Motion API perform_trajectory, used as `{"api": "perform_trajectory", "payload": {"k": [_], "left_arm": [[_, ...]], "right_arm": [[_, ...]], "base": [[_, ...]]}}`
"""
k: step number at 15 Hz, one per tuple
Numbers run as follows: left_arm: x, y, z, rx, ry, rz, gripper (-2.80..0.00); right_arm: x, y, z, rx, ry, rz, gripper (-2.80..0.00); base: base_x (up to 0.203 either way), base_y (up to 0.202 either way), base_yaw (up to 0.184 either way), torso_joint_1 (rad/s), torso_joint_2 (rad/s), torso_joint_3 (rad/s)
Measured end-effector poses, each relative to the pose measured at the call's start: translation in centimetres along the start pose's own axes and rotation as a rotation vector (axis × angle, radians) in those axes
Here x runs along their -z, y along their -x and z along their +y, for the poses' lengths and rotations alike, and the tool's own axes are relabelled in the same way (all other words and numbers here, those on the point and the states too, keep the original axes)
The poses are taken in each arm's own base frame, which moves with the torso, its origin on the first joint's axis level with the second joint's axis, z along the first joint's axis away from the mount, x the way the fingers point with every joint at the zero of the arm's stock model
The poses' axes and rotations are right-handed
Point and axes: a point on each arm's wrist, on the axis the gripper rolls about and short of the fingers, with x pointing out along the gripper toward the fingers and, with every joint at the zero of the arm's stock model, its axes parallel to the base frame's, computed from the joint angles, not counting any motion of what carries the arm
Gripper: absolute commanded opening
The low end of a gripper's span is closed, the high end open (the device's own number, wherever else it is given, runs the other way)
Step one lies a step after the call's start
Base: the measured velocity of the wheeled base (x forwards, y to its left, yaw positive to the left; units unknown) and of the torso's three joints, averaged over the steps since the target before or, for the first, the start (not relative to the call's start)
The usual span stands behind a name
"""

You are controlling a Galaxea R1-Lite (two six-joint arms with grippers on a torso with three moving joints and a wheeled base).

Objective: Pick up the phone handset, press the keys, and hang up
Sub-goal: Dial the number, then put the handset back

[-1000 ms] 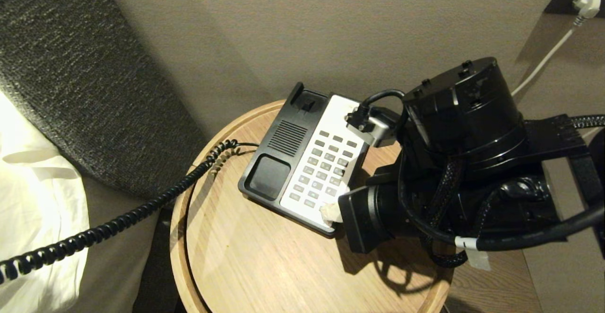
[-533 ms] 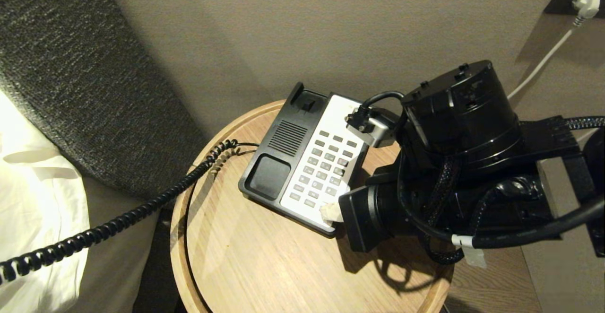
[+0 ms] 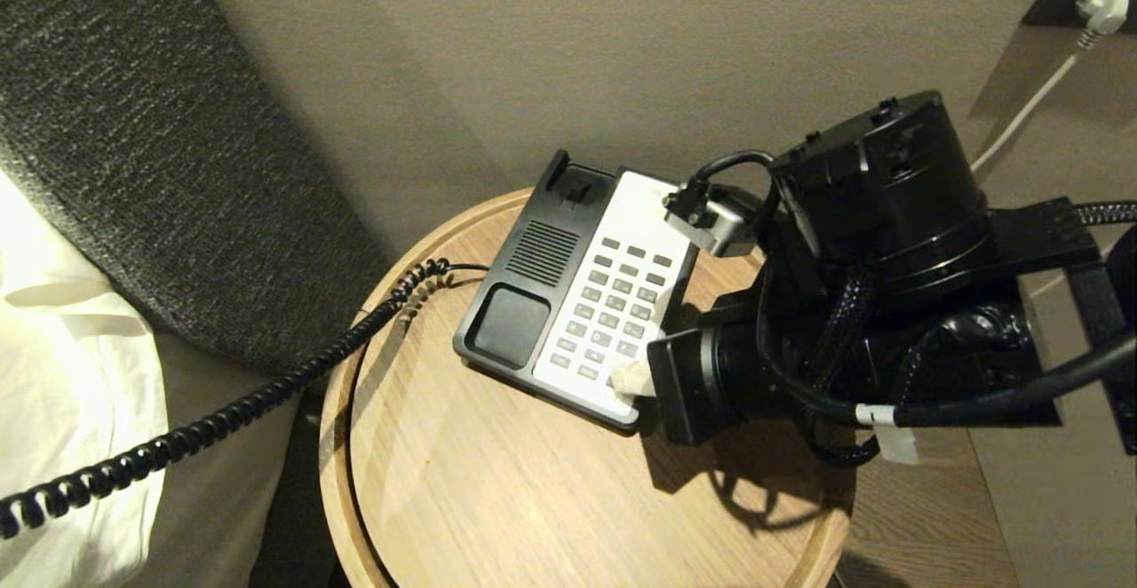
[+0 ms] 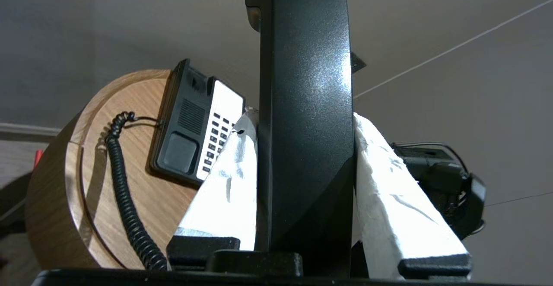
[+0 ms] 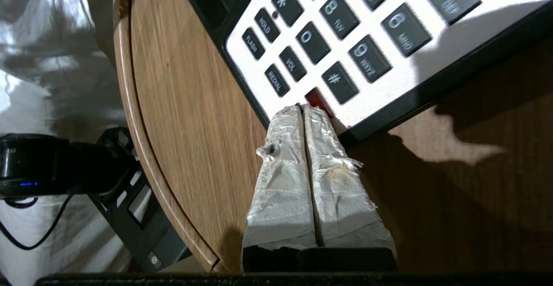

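My R tool (image 5: pixel 304 113) has its wrapped fingers pressed together, tips pointing down. My L tool (image 4: pixel 302 122) clamps the handset (image 4: pixel 304 104), held upright.

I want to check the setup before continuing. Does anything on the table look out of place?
Yes. The phone base sits crooked near the table edge, its cradle empty. The handset is off it, held by the left claw, with the cord trailing off the table.

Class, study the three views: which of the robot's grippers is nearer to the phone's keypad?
The right gripper: its closed, paper-wrapped tips sit at the keypad's near corner. The left gripper is away from the table, clamped on the handset.
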Motion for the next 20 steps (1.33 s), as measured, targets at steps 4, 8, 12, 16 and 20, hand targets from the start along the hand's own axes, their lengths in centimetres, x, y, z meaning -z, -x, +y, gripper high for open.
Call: {"api": "perform_trajectory", "payload": {"k": [4,8,12,16,20], "left_arm": [[0.4,-0.1,0.2,-0.007,0.0,0.014,-2.8],[0.5,-0.3,0.3,-0.008,-0.003,0.024,-2.8],[-0.1,-2.3,-0.2,-0.02,-0.026,0.044,-2.8],[-0.3,-7.2,-0.7,-0.063,-0.155,0.106,-2.8],[1.4,-12.3,0.1,-0.138,-0.328,0.195,-2.8]], "right_arm": [[-0.2,0.7,0.1,-0.007,0.001,-0.018,-2.8],[-0.2,1.1,0.2,-0.009,0.002,-0.026,-2.8],[-0.2,2.3,-0.4,0.04,-0.026,-0.058,-2.8],[-0.3,4.7,-1.3,0.094,-0.069,-0.127,-2.8],[-1.0,8.3,-2.3,0.152,-0.126,-0.248,-2.8]], "base": [[0.0,0.0,0.0,0.0,0.0,0.0],[0.0,0.0,0.0,0.0,0.0,0.0],[0.0,0.0,0.0,0.0,0.0,0.0],[0.0,0.0,0.0,0.0,0.0,0.0],[0.0,0.0,0.0,0.0,0.0,0.0]]}}
